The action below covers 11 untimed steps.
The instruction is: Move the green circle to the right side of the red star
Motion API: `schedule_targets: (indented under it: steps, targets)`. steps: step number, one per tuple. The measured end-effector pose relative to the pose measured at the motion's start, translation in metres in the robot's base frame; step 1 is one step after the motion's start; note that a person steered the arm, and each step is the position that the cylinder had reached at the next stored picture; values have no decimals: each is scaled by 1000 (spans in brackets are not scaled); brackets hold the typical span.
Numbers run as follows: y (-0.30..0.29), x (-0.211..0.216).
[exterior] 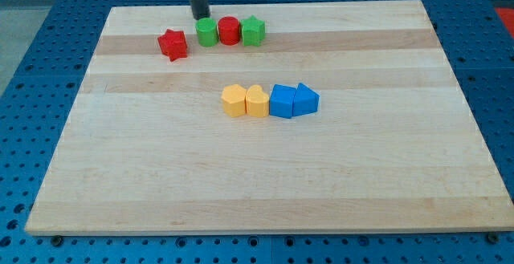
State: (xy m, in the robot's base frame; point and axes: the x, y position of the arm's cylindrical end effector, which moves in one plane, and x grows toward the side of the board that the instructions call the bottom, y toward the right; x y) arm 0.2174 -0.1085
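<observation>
While the rod is standing upright near the view's top edge, my tip is resting on the board just above and a touch to the view's left of the green circle, close to it though contact is hard to call. No fingers exist on this rig, so nothing is opening or gripping; the tip is only pushing. The circle is sitting just below the tip, touching a red circle, which in turn is touching a green star, the three forming a row running off to the tip's right. The red star is lying below and to the tip's left, apart from the green circle by a small gap. By my reckoning the approach is being finished and the push is about to begin: the green circle is already on the star's right but slightly high, so the next move is calling for a gentle nudge down toward the view's bottom, without dragging the red circle along. The yellow pair and blue pair are sitting well below the tip, out of the way.
</observation>
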Motion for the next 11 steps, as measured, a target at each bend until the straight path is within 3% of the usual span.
schedule_targets:
  steps: [6, 11]
  targets:
    - [14, 34]
    - [5, 27]
